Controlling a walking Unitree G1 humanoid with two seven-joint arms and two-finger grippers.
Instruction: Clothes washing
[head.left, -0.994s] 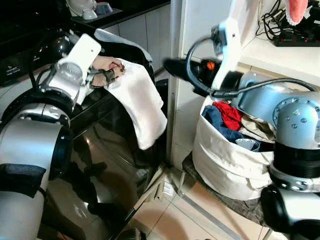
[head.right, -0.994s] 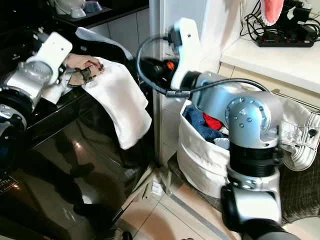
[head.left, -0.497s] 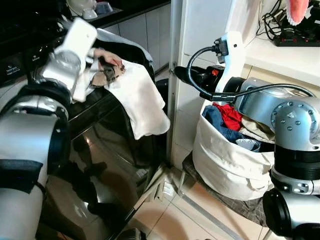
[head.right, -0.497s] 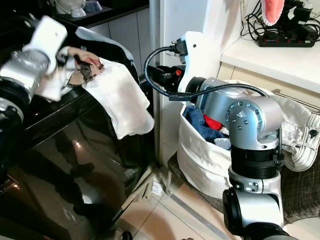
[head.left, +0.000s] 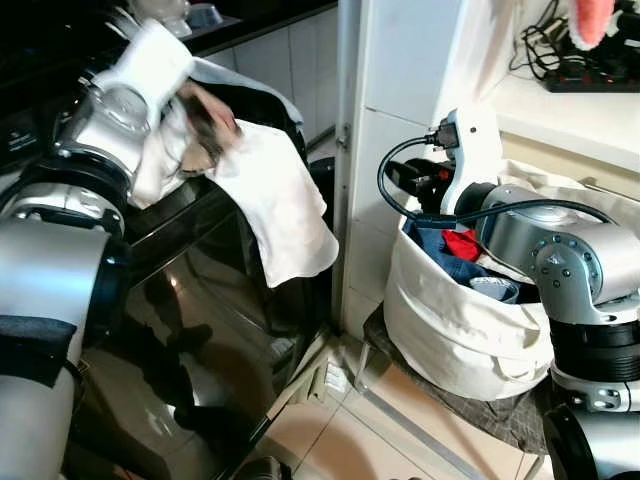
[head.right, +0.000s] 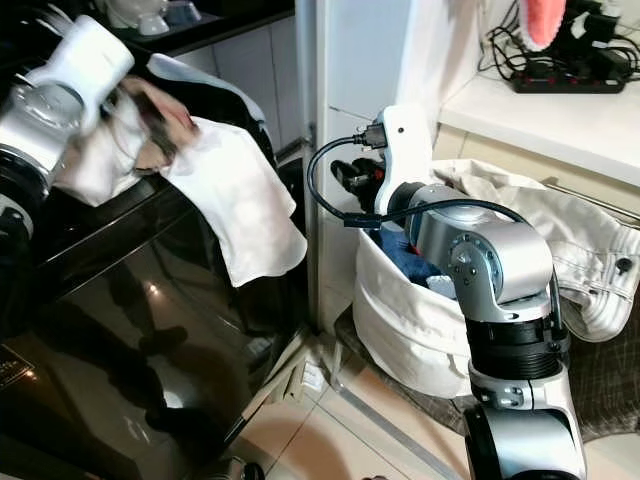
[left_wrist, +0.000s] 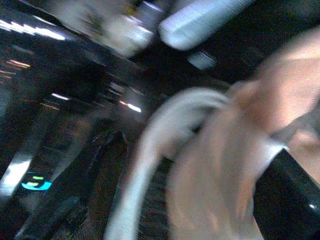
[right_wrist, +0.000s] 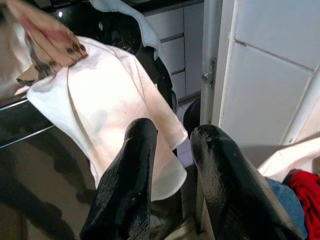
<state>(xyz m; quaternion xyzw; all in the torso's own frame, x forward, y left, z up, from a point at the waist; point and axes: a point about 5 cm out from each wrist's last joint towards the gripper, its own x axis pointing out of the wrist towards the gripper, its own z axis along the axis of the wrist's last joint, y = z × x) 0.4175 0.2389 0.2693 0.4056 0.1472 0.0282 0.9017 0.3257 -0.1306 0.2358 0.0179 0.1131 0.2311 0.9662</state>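
Observation:
My left gripper (head.left: 200, 118) is up at the top edge of the black glossy washing machine (head.left: 200, 300), open wide around a bunched pink-and-white garment (head.left: 185, 140). The garment's white part (head.left: 285, 205) hangs down over the machine's front. It is blurred in the left wrist view, where pink cloth (left_wrist: 220, 165) lies against one black finger (left_wrist: 290, 192). My right gripper (right_wrist: 174, 131) hovers at the near rim of the white laundry basket (head.left: 450, 320), open by a narrow gap with nothing between its fingers. The basket holds red (head.left: 462, 243) and blue (head.left: 440, 252) clothes.
A white cabinet post (head.left: 350, 120) stands between the machine and the basket. Beige trousers (head.right: 590, 255) drape over the basket's far side. A dark cloth-covered seat stands under the basket on the tiled floor. A power strip (head.left: 590, 78) sits on the counter behind.
My left gripper has swung upward and back with the garment, which now hangs higher. My right gripper has come down from near the post and drawn back to the basket's rim.

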